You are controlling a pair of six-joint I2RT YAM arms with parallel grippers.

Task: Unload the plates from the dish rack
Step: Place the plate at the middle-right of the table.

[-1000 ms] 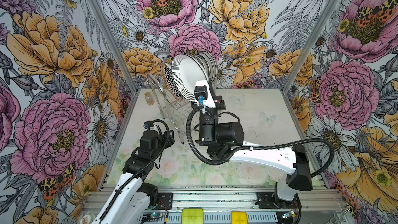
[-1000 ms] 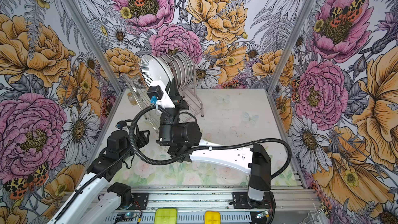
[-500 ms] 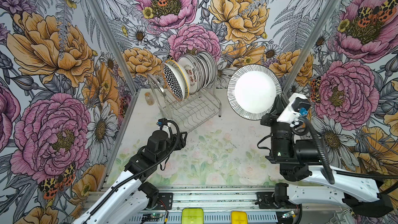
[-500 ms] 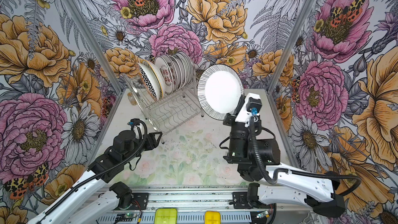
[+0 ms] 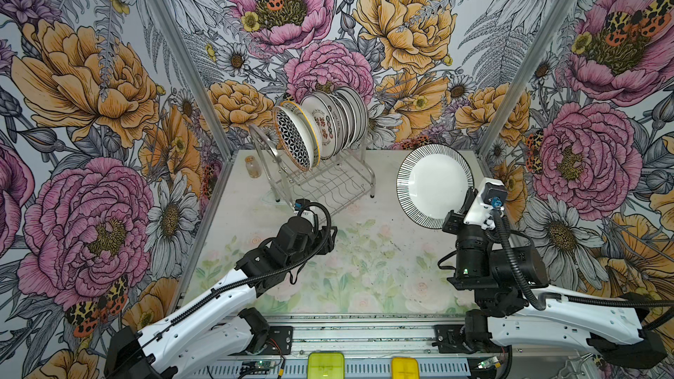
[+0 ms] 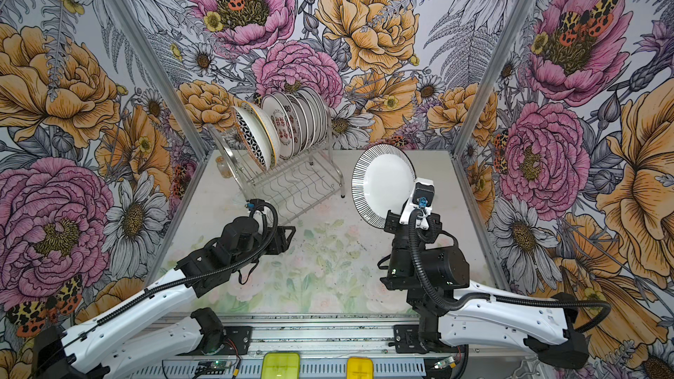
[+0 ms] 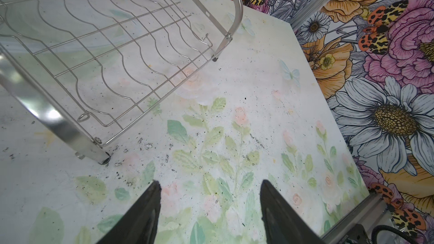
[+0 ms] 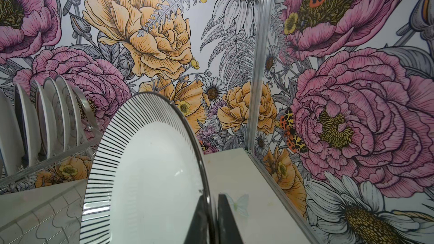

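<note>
Placement of the striped plate (image 5: 434, 187) was judged to be the step in hand. The right jaws were clenched on its lower rim and held it on edge, face tilted upward, over the worktop (image 5: 364, 267) at about 2 o'clock (12 o'clock at the back wall). The dish rack (image 5: 328, 180) stood at 11 o'clock. The other plates (image 5: 328, 122) stood upright in its upper tier, and its lower tier (image 7: 105, 43) was bare.

Recommended procedure: rotate the wrist until the plate lies flat, lower it until its base bears on the worktop, then release. A rim grip gives little hold against tipping, so slow rotation is advised.

Clearances: the right wall (image 5: 583, 162) lay near the plate at its 3 o'clock. The rack lay apart at its 9 o'clock. Open worktop extended from 4 to 7 o'clock. The left jaws stood released and empty over the worktop, near the rack's front foot (image 7: 103, 159) and well apart from the plate.
</note>
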